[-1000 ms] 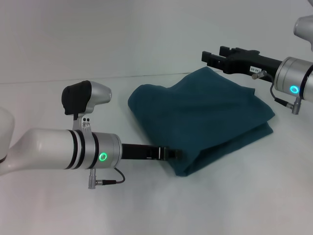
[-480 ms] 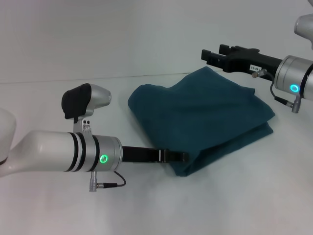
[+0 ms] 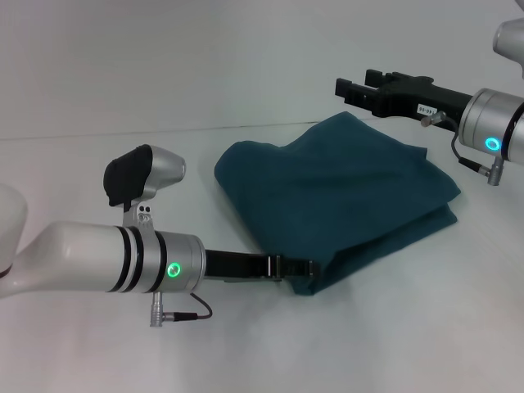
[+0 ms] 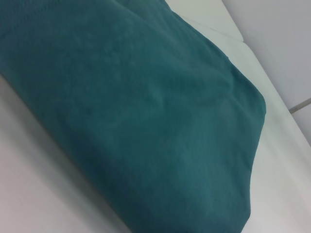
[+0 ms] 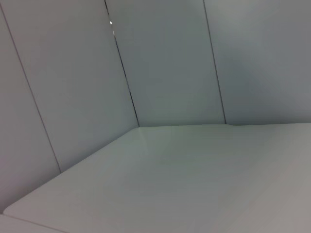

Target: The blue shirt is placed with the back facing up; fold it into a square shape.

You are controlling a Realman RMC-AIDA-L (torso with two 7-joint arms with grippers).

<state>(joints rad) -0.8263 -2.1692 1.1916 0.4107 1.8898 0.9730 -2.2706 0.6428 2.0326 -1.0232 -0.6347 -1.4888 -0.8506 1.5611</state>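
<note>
Blue shirt (image 3: 336, 196) folded into a soft, rumpled teal bundle mid-counter (image 3: 246, 352), left tool (image 3: 307, 267) low at its near corner, jaws opening, left wrist view filled with matte cotton (image 4: 136, 111), right tool (image 3: 350, 89) raised beyond it, spread apart and empty, right wrist view showing only bare counter (image 5: 194, 179) and wall panels (image 5: 165, 58)

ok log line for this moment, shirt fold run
blue shirt: folded bundle on table | left gripper: low at shirt's near edge | right gripper: raised above far side, holds nothing | phase: left gripper opening to grasp shirt
</note>
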